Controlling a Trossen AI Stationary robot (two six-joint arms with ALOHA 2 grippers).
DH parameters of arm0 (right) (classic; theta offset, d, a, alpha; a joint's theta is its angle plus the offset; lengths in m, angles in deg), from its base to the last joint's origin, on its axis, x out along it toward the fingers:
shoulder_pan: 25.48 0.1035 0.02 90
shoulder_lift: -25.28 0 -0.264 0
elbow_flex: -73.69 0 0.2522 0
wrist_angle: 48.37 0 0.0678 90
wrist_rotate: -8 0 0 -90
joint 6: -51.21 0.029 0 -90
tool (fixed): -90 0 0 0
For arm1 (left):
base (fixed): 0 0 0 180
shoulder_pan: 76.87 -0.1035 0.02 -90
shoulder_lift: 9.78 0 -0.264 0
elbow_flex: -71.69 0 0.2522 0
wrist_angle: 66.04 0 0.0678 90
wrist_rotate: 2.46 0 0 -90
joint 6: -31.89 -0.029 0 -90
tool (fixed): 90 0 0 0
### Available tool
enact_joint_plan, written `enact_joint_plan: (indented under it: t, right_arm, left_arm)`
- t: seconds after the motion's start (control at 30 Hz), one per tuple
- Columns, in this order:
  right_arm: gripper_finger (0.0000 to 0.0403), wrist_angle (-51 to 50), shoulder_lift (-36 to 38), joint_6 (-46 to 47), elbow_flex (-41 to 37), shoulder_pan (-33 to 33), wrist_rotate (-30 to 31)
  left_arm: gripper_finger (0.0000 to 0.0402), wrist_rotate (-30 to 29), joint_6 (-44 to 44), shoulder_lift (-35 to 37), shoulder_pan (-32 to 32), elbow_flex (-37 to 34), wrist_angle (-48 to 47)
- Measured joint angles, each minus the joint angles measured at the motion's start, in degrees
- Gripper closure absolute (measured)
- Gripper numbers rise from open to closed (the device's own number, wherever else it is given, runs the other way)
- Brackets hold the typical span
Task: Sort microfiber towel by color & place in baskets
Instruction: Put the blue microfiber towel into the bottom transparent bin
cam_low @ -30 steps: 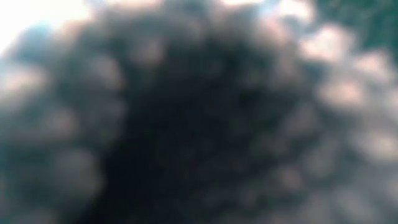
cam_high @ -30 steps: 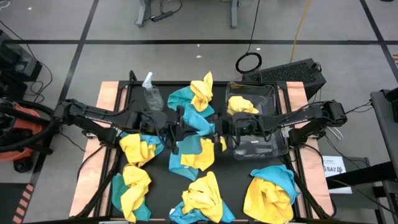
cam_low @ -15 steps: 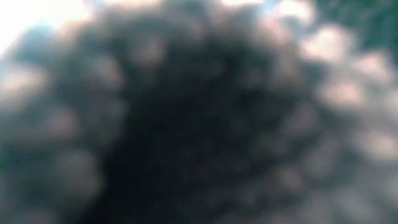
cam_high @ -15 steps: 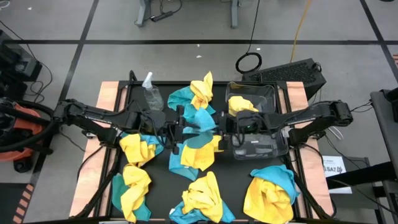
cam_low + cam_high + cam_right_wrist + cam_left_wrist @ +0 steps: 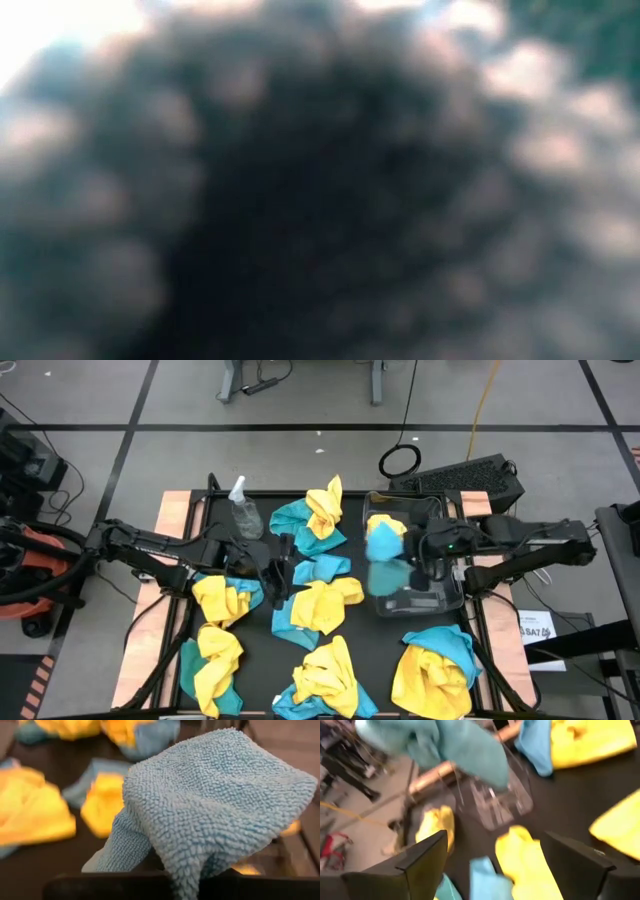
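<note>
A lab or workshop — taped concrete floor [image 5: 300, 450], loose cables [image 5: 400, 460].

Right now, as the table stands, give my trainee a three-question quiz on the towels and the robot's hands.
1. True or false: the right hand holds a yellow towel.
2. The held teal towel hangs over: A) the clear basket; B) the spray bottle; C) the floor.
3. Fill in: the left hand is ____ , holding nothing.

Key: 1 false, it grips the teal towel; 2 A; 3 open.
</note>
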Motion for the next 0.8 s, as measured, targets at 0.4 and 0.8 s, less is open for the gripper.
enact_joint_plan:
  t: [0.4, 0.8]
  right_arm:
    - [0.0401, -18.8, -0.8, 11.8, -10.3, -0.2, -0.1]
    - [0.0401, -2.9, -1.7, 16.6, -30.8, 0.0, -13.7]
  left_arm:
    - [0.0078, 2.7, 7.6, -0.4, 0.0, -4.7, -3.1]
    - [0.0078, 2.9, 9.7, -0.5, 0.0, -11.8, 2.6]
